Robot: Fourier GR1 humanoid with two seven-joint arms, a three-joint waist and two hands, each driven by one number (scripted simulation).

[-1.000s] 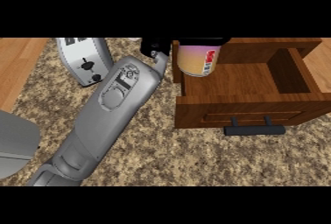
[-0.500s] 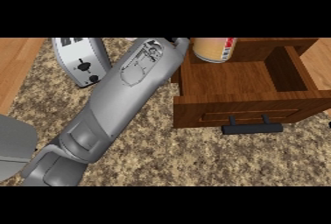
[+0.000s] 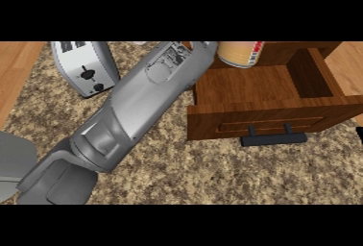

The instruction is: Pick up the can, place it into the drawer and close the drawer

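The can (image 3: 241, 54), cream and orange with a red stripe, hangs at the view's top edge over the back left corner of the open wooden drawer (image 3: 273, 120). Only its lower part shows. My left forearm runs from the lower left up to the can. My left hand (image 3: 205, 46) is mostly cut off by the top edge and seems curled on the can beside it. The drawer's inside (image 3: 255, 86) holds nothing, and its black handle (image 3: 273, 138) faces me. A dark sliver at the right edge (image 3: 358, 127) may be my right hand.
A silver toaster (image 3: 85, 67) stands at the upper left on the speckled counter (image 3: 212, 173). Wooden surfaces show at the far left (image 3: 14, 72) and the upper right.
My left arm has swung right and upward with the can, from beside the drawer's left wall to above its back corner. The drawer has stayed still.
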